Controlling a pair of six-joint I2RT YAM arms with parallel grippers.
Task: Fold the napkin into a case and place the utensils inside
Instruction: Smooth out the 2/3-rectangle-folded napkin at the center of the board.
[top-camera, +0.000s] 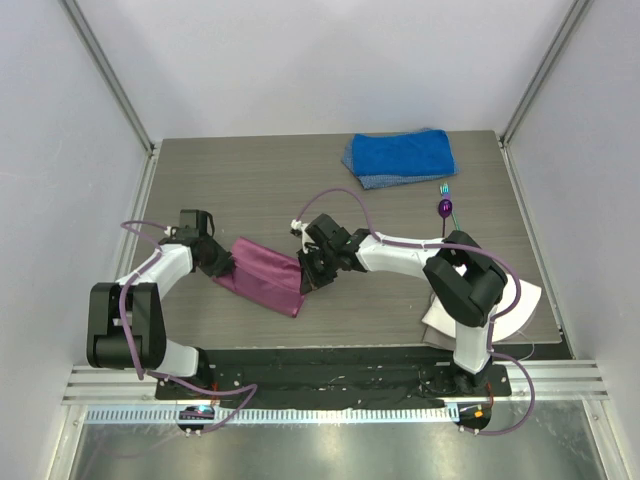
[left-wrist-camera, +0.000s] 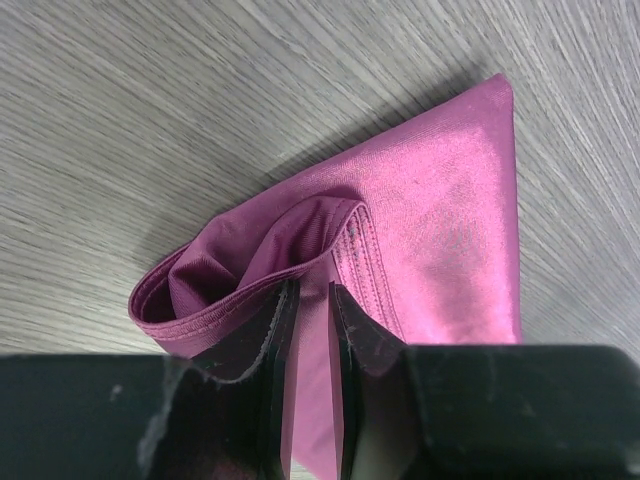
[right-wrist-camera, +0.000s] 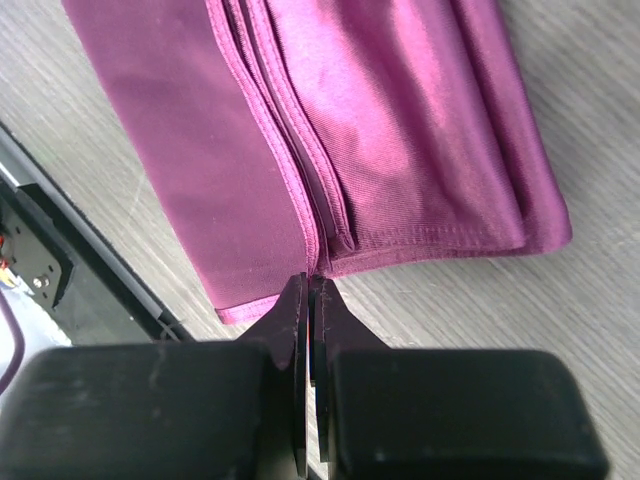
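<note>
Napkin (top-camera: 262, 272) lies on table (top-camera: 250, 180) as a folded magenta strip, centre-front, between the two arms.

Left claw (top-camera: 215, 262) is at the strip's left end. In the wrist view, left claw (left-wrist-camera: 310, 295) is nearly closed on a layer of napkin (left-wrist-camera: 440, 200), and cloth fills the gap between the fingers. The layers beside it bulge open.

Right claw (top-camera: 310, 275) is at the strip's right end. In the wrist view, right claw (right-wrist-camera: 308, 285) is clenched with its tips against the hem of napkin (right-wrist-camera: 400, 130). Cannot tell whether cloth is caught.

Spoon (top-camera: 444, 208) and fork (top-camera: 446, 188) lie far right, well apart from the napkin. Towel (top-camera: 400, 157) lies at the far edge.
</note>
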